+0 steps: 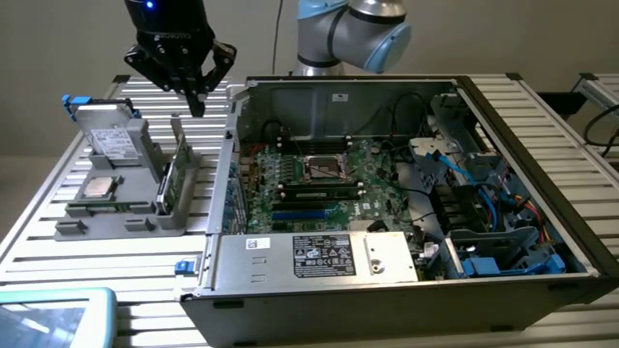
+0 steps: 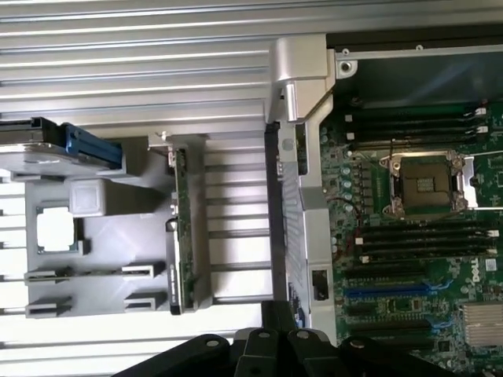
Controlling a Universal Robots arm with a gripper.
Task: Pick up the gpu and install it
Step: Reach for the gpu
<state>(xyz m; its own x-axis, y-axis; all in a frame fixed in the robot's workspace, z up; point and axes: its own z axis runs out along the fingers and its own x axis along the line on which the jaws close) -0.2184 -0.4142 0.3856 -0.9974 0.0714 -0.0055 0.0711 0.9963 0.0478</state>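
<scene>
I am viewing a slatted metal table (image 1: 58, 239) from off to one side. On the exterior view's left, a grey holder (image 1: 92, 217) is lying on the slats. A silver boxy drive (image 1: 111, 138) is leaning at its far end, and a small square CPU chip (image 1: 97, 187) is resting flat nearer to me.

Along the holder's right edge, the gpu (image 1: 169, 181) is standing on its long edge in a slot, showing as a thin green strip. It has not been lifted yet.

The gripper (image 1: 197, 107) is hanging above the far end of the card and not touching it. Its black fingers are pressed together into a single point and holding nothing.

I judge the card to be light and stiff but fragile (bare solder and small parts on the board). It is thin enough to tip sideways if nudged. The exposed upper edge looks like the sensible place to take hold, pinching across the card's thickness rather than on any component.

Further right, just beside the holder, an open computer case (image 1: 541, 210) is lying on its side. Its green motherboard (image 1: 320, 181) is facing up, with an empty processor socket and long slots showing.
</scene>
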